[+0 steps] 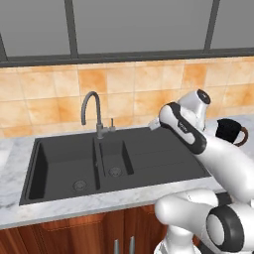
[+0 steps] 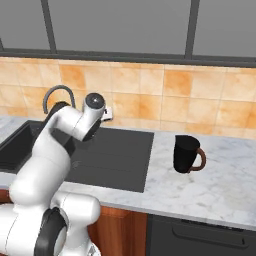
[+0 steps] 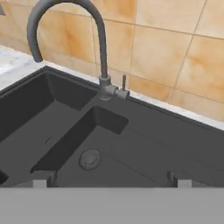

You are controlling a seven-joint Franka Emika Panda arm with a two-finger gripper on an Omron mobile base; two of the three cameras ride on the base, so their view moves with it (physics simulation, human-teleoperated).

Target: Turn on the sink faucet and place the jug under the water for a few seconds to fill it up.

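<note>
Jug (image 2: 186, 153) stands upright on the surface (image 2: 220, 185), to the right of the sink (image 2: 120, 155) and well apart from the faucet (image 3: 94, 39). Your hand (image 3: 109, 181) hangs over the drainboard with its fingers (image 3: 40, 182) wide apart and empty, facing the faucet lever (image 3: 124, 83).
</note>
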